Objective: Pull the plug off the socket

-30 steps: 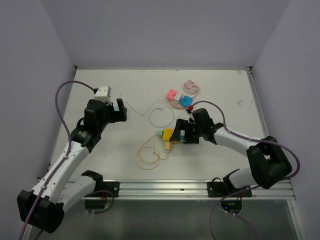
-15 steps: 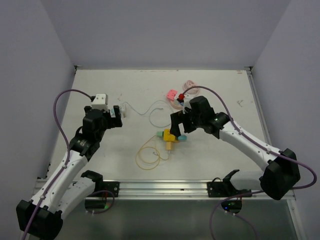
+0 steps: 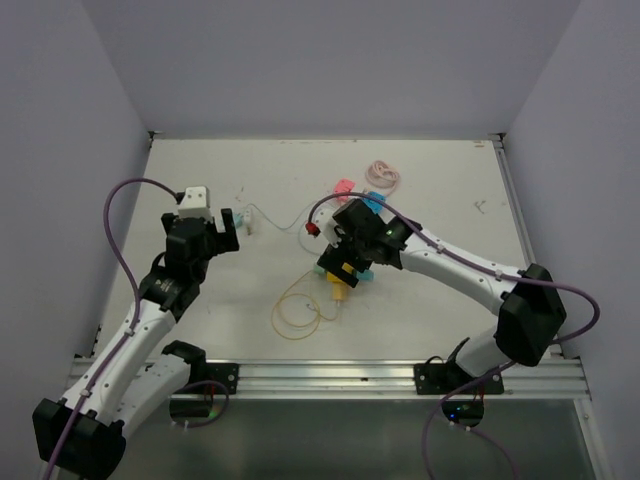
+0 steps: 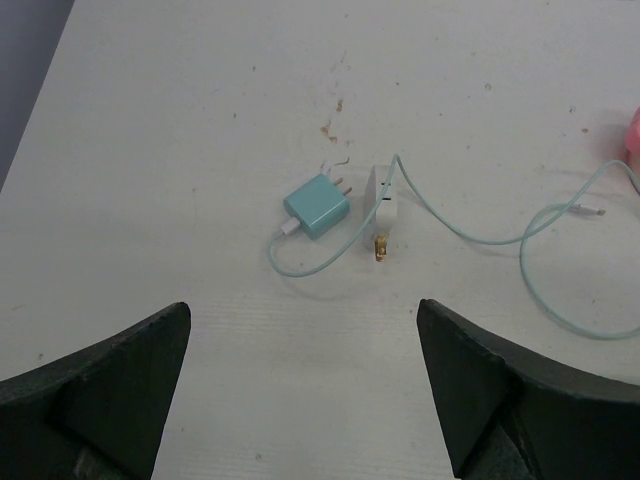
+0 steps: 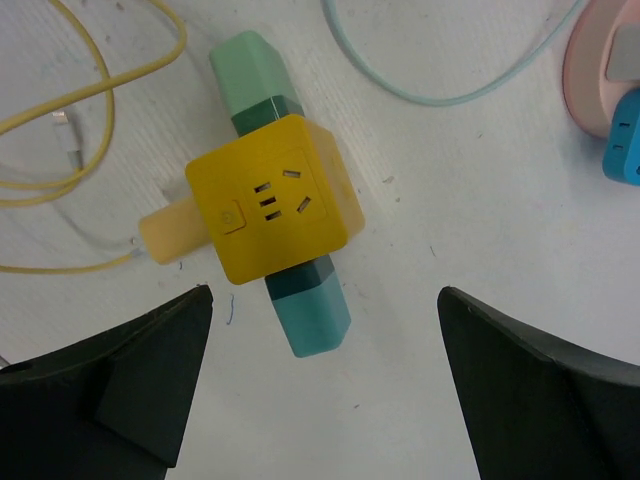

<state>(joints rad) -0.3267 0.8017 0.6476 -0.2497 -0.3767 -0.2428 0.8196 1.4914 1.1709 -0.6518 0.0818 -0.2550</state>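
The yellow cube socket point(image 5: 275, 205) lies on the white table with three plugs in its sides. They are a teal plug point(image 5: 310, 318), a green plug point(image 5: 248, 82) and a pale yellow plug point(image 5: 168, 236) on a yellow cable point(image 5: 60, 110). My right gripper point(image 5: 322, 292) hangs open just above it, fingers either side of the teal plug and touching nothing. From above, the right gripper point(image 3: 338, 255) partly hides the socket point(image 3: 341, 271). My left gripper point(image 4: 303, 305) is open and empty, apart at the left point(image 3: 228, 226).
A teal charger point(image 4: 317, 207) and a white adapter point(image 4: 383, 208) on a pale teal cable point(image 4: 545, 290) lie ahead of the left gripper. Pink point(image 3: 344, 187) and blue point(image 3: 376, 201) sockets and a pink coiled cable point(image 3: 385, 176) sit behind the yellow one. The yellow cable coils point(image 3: 300, 308) toward the near edge.
My right arm has risen and turned, and its open gripper still sits over the yellow socket. The left gripper has drawn back slightly to the left.
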